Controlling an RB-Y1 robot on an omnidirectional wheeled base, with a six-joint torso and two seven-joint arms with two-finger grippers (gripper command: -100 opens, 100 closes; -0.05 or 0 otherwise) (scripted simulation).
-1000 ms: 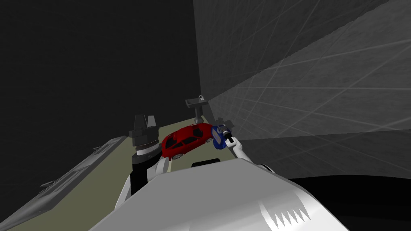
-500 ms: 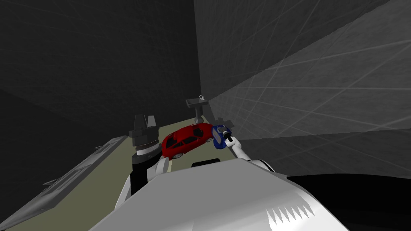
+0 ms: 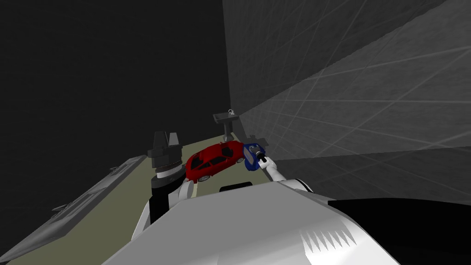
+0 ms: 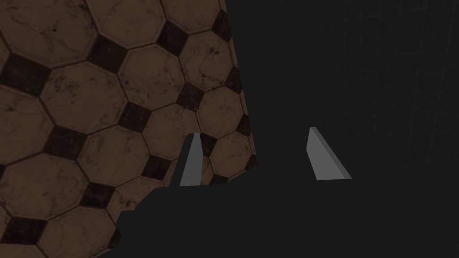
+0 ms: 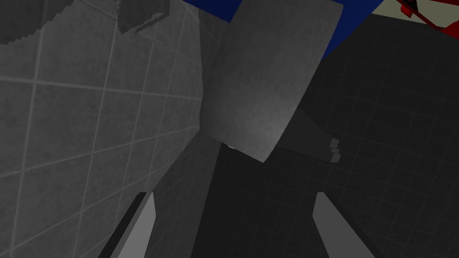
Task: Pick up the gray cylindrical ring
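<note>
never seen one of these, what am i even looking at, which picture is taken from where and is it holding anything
This is a two-armed robot drawn in a simulator. The wide picture comes from a camera on its head, looking down past its own chest. There, a red car and a blue thing lie on an olive surface, with a sink further back beside a tiled wall.

The other two pictures come from a camera on each hand, looking along its two thin fingers. The left gripper is open and holds nothing, with brown tiles behind it. The right gripper is open and empty too. Just ahead of it is a grey rounded piece against the blue thing. That is probably the ring it should pick up, though I cannot tell for sure.
</note>
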